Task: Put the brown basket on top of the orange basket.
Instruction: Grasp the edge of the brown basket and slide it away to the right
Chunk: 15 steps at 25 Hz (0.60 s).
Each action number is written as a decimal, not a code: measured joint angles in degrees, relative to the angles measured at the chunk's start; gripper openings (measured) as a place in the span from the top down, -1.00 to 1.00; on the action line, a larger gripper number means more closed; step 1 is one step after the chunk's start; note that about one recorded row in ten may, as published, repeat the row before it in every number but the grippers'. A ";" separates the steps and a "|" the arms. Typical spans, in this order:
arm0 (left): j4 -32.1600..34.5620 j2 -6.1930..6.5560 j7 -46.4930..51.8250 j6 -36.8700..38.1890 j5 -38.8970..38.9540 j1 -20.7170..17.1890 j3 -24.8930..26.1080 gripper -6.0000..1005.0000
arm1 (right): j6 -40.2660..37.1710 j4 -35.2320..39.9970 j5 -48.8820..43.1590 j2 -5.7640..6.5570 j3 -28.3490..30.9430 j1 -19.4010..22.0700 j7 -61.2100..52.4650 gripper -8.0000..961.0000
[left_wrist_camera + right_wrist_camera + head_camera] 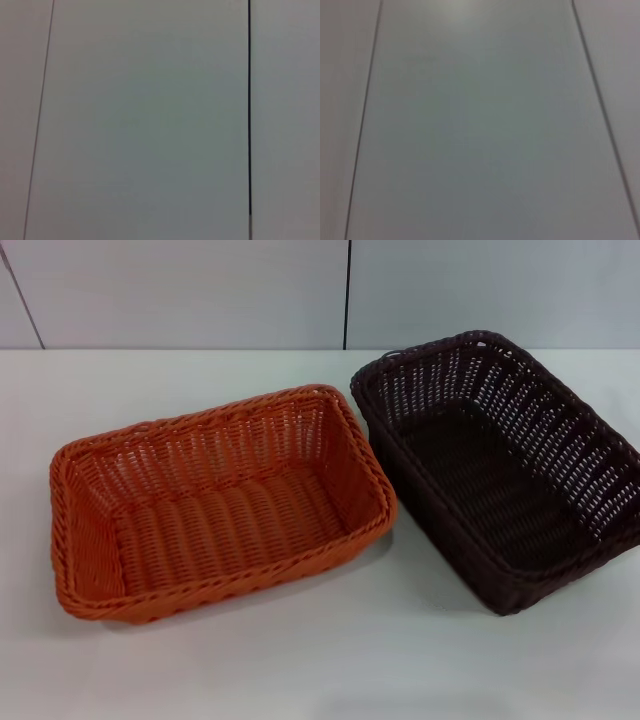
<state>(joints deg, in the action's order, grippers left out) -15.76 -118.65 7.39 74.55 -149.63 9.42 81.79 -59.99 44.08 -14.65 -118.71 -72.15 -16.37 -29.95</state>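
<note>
from the head view, two empty baskets sit on a white table. the orange basket lies toward the robot's left and centre, its long axis running roughly across the table with a slight skew. the brown basket lies to the robot's right, its long axis angled from the far centre toward the near right. the brown basket's near left rim comes right up beside the orange basket's right end, close enough that i cannot tell whether they touch. behind them stands a pale panelled wall with a dark seam. neither arm nor pincer shows here, so nothing is reaching yet and the stacking has not begun.

the left wrist view shows only a pale panelled surface crossed by thin dark lines: no basket, no fingers. the left pincer is out of sight, so i cannot tell whether it is spread or pressed together.

the right wrist view gives the same kind of pale panel with seams at either side and nothing else; the right pincer's state cannot be told either.

only the head view places the baskets. judging from it, the brown basket sits on the right arm's side, so that arm looks nearer for the lift, and the carry would go leftward over the orange rim.
</note>
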 joint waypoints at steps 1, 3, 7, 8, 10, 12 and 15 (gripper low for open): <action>0.25 0.00 0.00 -0.06 0.01 0.05 0.01 -0.56 | 4.18 3.70 -0.82 0.09 -1.30 0.81 -1.26 -0.73; 0.53 0.04 0.01 -0.09 0.03 0.09 0.02 -0.56 | 11.52 10.76 -4.30 0.09 -3.09 2.18 -3.59 -0.73; 0.62 0.00 0.01 -0.09 0.04 0.05 0.04 -0.56 | 22.23 21.29 -13.53 0.44 -5.96 3.39 -12.98 -0.73; 0.62 0.00 0.01 -0.09 0.04 0.05 0.04 -0.56 | 23.68 22.63 -15.81 0.70 -6.41 3.37 -15.81 -0.73; 0.79 -0.01 0.01 -0.10 0.04 0.08 0.04 -0.56 | 26.87 25.07 -23.68 1.71 -7.43 2.78 -25.22 -0.73; 0.47 0.00 0.01 -0.12 0.04 0.10 0.04 -0.56 | 27.97 26.19 -31.35 2.57 -7.88 1.82 -33.79 -0.73; 0.32 0.07 0.01 -0.12 0.04 0.27 0.04 -0.56 | 27.36 27.48 -44.03 3.95 -8.03 0.16 -47.87 -0.73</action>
<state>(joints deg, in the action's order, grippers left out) -15.44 -118.57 7.40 74.44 -149.59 9.69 81.83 -32.64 71.57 -58.68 -114.76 -80.18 -16.20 -77.82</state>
